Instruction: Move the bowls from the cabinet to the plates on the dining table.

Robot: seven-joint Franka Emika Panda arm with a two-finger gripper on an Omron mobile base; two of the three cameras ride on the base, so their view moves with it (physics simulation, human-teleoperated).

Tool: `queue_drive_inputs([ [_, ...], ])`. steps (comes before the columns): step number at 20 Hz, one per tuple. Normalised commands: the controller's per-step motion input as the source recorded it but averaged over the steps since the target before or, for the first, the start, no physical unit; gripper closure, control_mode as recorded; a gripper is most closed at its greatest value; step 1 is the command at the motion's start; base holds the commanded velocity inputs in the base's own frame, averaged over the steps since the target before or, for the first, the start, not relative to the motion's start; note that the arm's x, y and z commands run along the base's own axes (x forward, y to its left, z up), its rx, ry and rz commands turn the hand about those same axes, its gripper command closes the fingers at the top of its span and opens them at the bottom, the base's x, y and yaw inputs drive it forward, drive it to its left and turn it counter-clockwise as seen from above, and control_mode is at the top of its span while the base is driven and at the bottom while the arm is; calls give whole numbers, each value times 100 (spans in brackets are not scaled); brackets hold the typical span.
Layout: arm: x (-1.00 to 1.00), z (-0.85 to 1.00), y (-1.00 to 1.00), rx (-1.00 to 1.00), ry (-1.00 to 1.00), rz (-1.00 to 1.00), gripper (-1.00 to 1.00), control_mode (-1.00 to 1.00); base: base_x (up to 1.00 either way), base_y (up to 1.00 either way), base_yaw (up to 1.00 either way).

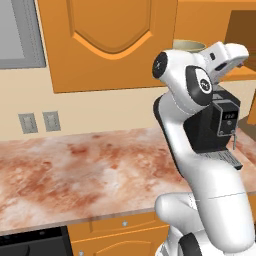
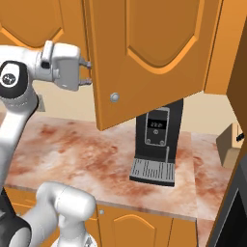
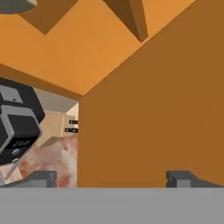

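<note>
Up at cabinet (image 2: 144, 53), gripper (image 2: 88, 72) spread wide, empty; bowl (image 1: 189, 46) on shelf, off to the side of the gripper, rim barely visible.

One bowl (image 1: 189, 46) in cabinet (image 2: 144, 58). One coffee machine (image 2: 157, 144) on counter (image 1: 75, 170). Two wall outlets (image 1: 39, 122). Several knobs.

The arm hides most of a bowl (image 1: 189, 46); the open cabinet door (image 2: 144, 58) hides the shelf
</note>
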Motion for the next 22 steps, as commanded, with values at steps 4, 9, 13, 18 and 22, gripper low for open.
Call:
queue_drive_inputs([
  [4, 17, 0, -46, 0, 10, -18, -100, -100, 0, 0, 0],
  [9, 12, 0, -52, 0, 9, -17, -100, -100, 0, 0, 0],
  [13, 0, 0, -56, 0, 6, -15, -100, -100, 0, 0, 0],
  [18, -2, 0, -55, 0, 4, -15, -100, -100, 0, 0, 0],
  [22, -21, 0, -56, 0, 1, -15, -100, -100, 0, 0, 0],
])
